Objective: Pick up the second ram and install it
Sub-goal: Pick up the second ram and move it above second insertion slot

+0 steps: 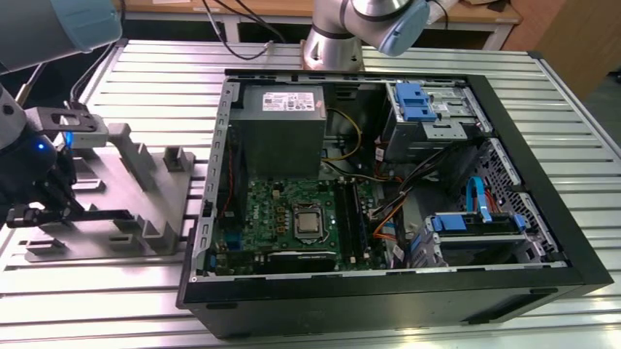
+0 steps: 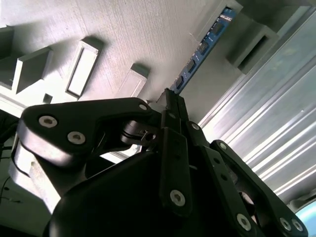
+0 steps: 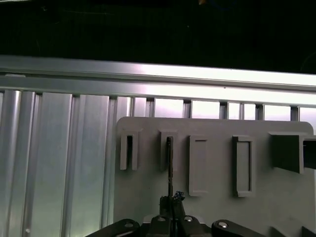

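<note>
Your gripper [image 2: 170, 96], closed on the ram [image 2: 202, 47], sits low among the posts [image 1: 131, 153] of the tray [image 3: 217, 207], which stand close beside it. The case wall [image 1: 215, 182] stands between tray and motherboard [image 1: 276, 207]. Inside, power supply [image 1: 281, 134] and cables [image 1: 408, 185] flank the board; its middle lies open from above.

Legible text: none.
- White label [image 1: 281, 102] on the grey power-supply box [image 1: 276, 142], exterior view: printed lines and marks, too small to read.
- Blue board of the second ram [image 2: 201, 49], second wrist view: dark chips, no marking that can be read.
- Green motherboard [image 1: 291, 214], exterior view: print cannot be made out.
- Grey holder tray [image 3: 276, 197], first wrist view: no lettering discernible.
</note>
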Robot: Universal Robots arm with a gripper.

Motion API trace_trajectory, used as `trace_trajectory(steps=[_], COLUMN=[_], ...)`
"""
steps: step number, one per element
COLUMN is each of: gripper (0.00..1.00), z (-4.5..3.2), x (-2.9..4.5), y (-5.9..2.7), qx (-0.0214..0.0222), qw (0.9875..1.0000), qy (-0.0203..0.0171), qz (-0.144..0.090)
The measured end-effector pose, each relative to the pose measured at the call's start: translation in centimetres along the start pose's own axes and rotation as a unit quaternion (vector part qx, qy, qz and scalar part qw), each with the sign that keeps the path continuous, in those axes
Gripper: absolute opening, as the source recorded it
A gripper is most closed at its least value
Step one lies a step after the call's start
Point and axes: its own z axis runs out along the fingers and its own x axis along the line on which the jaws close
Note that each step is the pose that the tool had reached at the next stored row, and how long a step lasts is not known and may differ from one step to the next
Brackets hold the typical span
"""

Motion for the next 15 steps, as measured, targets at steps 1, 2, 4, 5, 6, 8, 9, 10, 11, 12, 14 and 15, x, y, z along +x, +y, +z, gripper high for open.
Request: trace_trajectory(steps=[1,2,4,5,6,8,9,10,11,12,14,15], gripper=[0.12,0.12,0.12,0.12,0.12,0.12,0.12,0.12,0.12,0.12,0.12,0.12], z=[-0.09,-0.2,-0.52,-0.72,-0.97,-1.48,-1.73,-2.0,-2.26,-2.5,-3.0,-3.26], x=[0.0,-0.01,-0.02,-0.03,-0.04,-0.06,-0.07,-0.08,-0.09,-0.1,-0.11,-0.13], y=[0.0,0.01,0.02,0.03,0.04,0.06,0.07,0.08,0.1,0.11,0.13,0.14], qx=[0.0001,0.0001,0.0001,0.0002,0.0002,0.0001,0.0002,0.0001,0.0002,0.0001,0.0002,0.0002], qw=[1.0,1.0,1.0,1.0,1.0,1.0,1.0,1.0,1.0,1.0,1.0,1.0], qy=[-0.0004,-0.0006,-0.0009,-0.001,-0.001,-0.001,-0.0011,-0.001,-0.0011,-0.001,-0.0011,-0.0011], qz=[0.0,0.0,0.0,0.0,0.0,0.0,0.0,0.0,0.0,0.0,0.0,0.001])
